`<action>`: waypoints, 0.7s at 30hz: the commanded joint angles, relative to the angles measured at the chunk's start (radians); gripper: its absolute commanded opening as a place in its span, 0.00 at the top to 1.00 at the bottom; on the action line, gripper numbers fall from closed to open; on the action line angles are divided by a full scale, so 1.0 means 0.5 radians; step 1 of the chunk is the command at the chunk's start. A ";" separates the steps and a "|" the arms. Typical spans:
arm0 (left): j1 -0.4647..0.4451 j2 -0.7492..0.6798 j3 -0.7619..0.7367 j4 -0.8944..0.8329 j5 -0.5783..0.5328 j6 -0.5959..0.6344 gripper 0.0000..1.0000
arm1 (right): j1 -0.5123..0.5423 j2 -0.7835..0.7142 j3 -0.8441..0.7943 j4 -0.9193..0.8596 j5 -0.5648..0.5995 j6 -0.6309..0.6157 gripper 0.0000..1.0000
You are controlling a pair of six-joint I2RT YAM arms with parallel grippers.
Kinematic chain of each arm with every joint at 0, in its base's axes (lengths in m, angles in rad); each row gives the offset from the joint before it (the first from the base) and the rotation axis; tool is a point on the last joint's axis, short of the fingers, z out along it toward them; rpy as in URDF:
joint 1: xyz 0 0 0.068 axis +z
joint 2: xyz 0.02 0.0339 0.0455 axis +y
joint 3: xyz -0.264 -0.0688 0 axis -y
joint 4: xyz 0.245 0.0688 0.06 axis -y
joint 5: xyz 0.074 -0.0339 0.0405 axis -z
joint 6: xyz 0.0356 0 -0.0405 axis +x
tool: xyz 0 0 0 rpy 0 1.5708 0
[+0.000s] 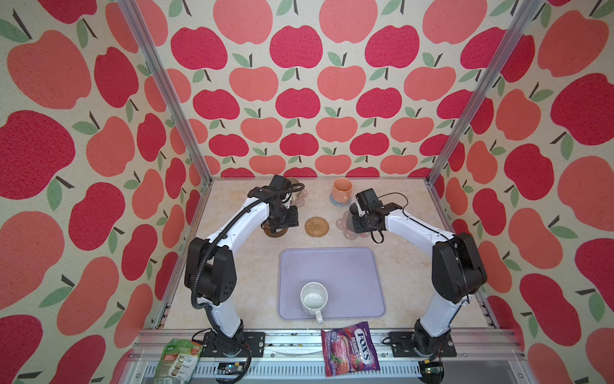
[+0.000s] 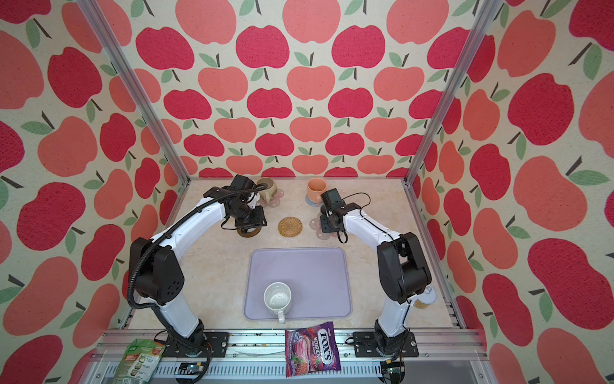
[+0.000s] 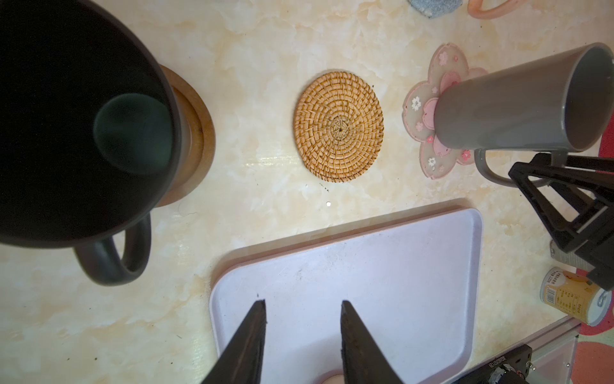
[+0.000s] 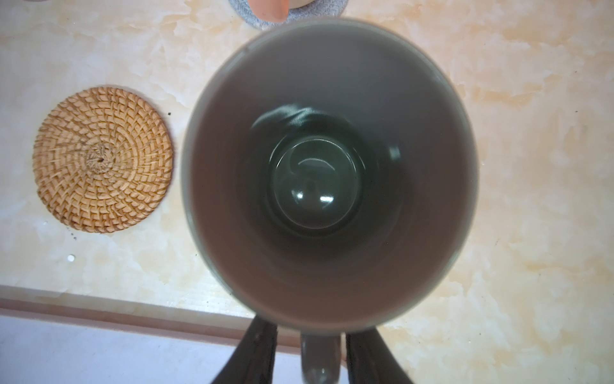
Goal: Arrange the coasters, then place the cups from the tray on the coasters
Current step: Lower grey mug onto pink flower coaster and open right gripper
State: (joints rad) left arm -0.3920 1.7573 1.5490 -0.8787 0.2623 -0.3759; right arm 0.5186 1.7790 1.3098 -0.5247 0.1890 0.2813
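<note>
The grey ceramic mug stands on the pink flower-shaped coaster. The right gripper jaws flank its handle, narrowly parted and gripping nothing. The left gripper jaws, apart and empty, face the lavender tray, likely for its speckled white mug.

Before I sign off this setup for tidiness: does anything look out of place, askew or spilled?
Nothing spilled or tipped. Two strays lie on the front rail: a Fox's Berries candy bag and a green packet. The speckled white mug sits at the near edge of the lavender tray, handle over the rim.
</note>
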 commanded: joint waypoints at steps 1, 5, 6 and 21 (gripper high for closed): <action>0.014 -0.071 -0.027 -0.007 0.004 -0.020 0.60 | -0.003 -0.037 0.040 -0.055 -0.028 0.033 0.63; 0.014 -0.086 -0.025 -0.013 0.005 -0.022 0.60 | -0.004 -0.084 0.019 -0.053 -0.024 0.028 0.63; 0.014 -0.091 -0.028 -0.012 0.007 -0.024 0.60 | -0.004 -0.103 0.009 -0.046 -0.025 0.024 0.63; -0.040 -0.249 -0.104 -0.066 -0.031 -0.049 0.60 | -0.003 -0.573 -0.184 -0.148 0.113 0.092 0.59</action>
State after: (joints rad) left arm -0.4011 1.6646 1.5131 -0.8829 0.2596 -0.3832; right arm 0.5186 1.5475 1.2488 -0.5507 0.2108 0.3012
